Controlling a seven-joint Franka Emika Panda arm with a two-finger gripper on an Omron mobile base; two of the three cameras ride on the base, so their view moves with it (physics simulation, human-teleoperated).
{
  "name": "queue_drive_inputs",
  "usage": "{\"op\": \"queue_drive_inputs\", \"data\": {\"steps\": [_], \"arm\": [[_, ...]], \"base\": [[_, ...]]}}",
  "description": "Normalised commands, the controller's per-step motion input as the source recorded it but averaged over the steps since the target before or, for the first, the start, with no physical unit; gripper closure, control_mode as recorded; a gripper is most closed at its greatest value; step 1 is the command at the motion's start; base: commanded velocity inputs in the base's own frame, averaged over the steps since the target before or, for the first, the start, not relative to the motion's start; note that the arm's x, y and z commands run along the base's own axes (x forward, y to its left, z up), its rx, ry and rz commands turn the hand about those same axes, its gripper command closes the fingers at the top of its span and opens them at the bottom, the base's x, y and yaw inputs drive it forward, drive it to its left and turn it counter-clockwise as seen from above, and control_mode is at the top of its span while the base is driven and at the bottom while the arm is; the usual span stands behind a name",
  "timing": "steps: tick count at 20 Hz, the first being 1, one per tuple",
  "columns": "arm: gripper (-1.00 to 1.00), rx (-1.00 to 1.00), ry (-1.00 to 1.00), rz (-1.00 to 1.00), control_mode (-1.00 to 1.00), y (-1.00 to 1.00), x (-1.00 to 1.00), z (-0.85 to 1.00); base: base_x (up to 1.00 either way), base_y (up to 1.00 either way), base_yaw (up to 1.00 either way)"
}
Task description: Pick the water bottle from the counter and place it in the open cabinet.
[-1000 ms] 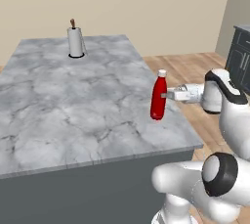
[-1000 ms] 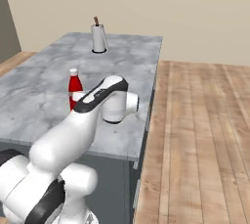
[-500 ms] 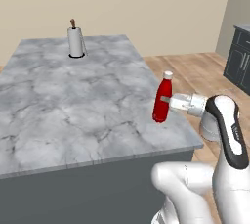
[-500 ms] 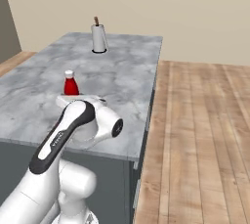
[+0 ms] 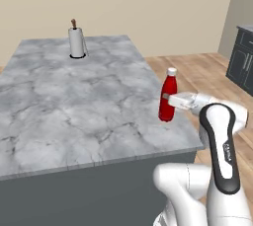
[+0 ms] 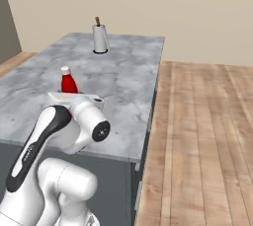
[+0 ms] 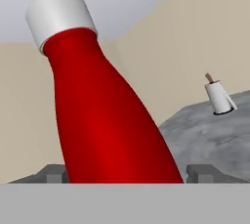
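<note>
one arm, jaws level, clamping water bottle [image 5: 168, 102] upright

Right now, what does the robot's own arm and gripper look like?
The arm has glossy white rounded shells with a long dark grey band and dark joint discs. The gripper is a boxy light grey block; in the hand view its fingertips are small and dark grey.
</note>
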Motion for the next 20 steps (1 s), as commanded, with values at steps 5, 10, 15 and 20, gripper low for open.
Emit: {"op": "queue_drive_inputs", "data": {"steps": [5, 10, 15, 20], "arm": [[1.00, -0.25, 0.00, 0.00, -1.00, 0.00, -0.13, 0.17], [1.00, -0.28, 0.00, 0.00, -1.00, 0.00, -0.19, 0.03], [1.00, -0.12, 0.00, 0.00, -1.00, 0.00, -0.08, 0.00], [1.00, 0.02, 0.00, 0.00, -1.00, 0.00, -0.02, 0.00]], "base": [[0.00, 0.00, 0.00], [0.00, 0.00, 0.00], [0.00, 0.00, 0.00], [0.00, 0.00, 0.00]]}}
